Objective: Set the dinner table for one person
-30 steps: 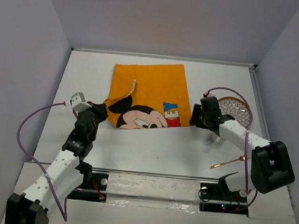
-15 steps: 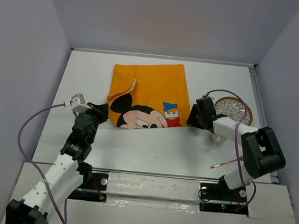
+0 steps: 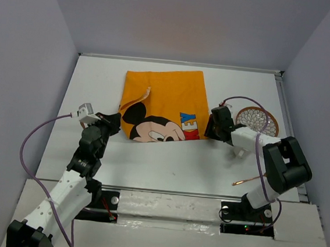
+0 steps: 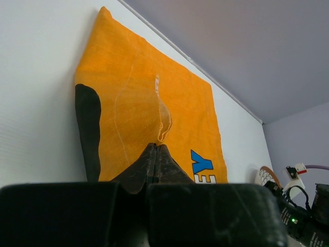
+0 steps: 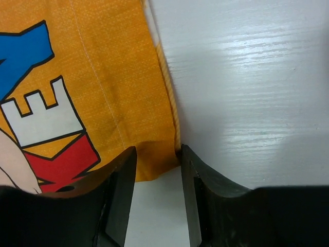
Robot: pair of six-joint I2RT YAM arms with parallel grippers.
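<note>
The dinner table is a large white top. The orange Mickey Mouse mat lies at its back middle, with a thin fold running across its left part. My left gripper is shut at the mat's near left edge. In the left wrist view its tips meet at the foot of that fold on the mat and appear to pinch the cloth. My right gripper is open. In the right wrist view its jaws stand on either side of the mat's near right corner, low on the table.
A round patterned plate lies right of the mat, close behind my right arm; its edge shows in the left wrist view. A copper-coloured utensil lies near the right front. Grey walls enclose the table on three sides.
My right gripper has come down a little at the mat's near right corner, and its elbow has swung inward. The left gripper has barely moved.
</note>
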